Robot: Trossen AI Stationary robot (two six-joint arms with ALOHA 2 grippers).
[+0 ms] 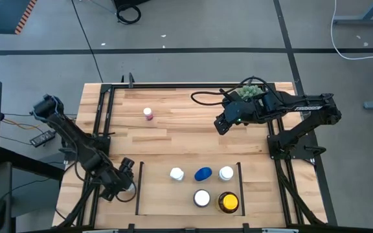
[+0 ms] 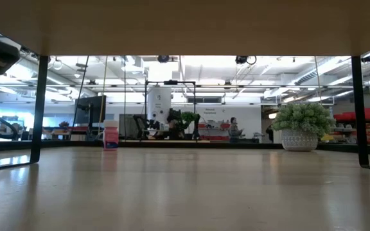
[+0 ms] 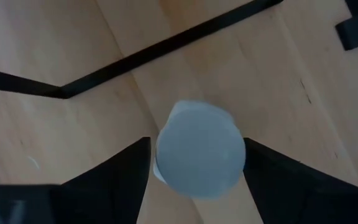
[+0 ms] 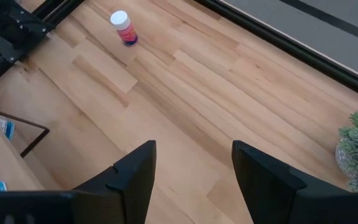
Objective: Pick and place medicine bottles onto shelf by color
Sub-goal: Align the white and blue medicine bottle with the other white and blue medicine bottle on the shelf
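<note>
The shelf (image 1: 190, 208) is the light wood bay edged by two thin black bars at the near edge of the bench (image 1: 173, 133), and everything here is placed from it. Inside it stand five medicine bottles: a white-capped bottle (image 1: 177, 173), a blue bottle (image 1: 203, 173) and another white-capped bottle (image 1: 226, 173) in a row toward its open far side, and nearer the bench edge a larger white-capped bottle (image 1: 202, 198) with the amber, yellow-capped bottle (image 1: 228, 202) just beside it. The left gripper (image 1: 127, 183) hangs just outside the shelf's left bar; its wrist view shows a sixth bottle, a white cap (image 3: 199, 149), sitting between the two dark fingers (image 3: 120, 177), which stand apart with the cap filling the gap, though whether they press on it or the bottle is lifted cannot be told. The reddish bottle (image 1: 148, 114) with a white cap stands alone and upright on the bench, well beyond the shelf toward the far left; it also shows in the right wrist view (image 4: 123, 28) and the low view (image 2: 111, 135). The right gripper (image 1: 222, 124) hovers above bare wood beyond the shelf's far right, its fingers (image 4: 132, 177) spread and empty. A spiky green plant (image 1: 250, 92) in a pot sits farther back still, by the right arm.
</note>
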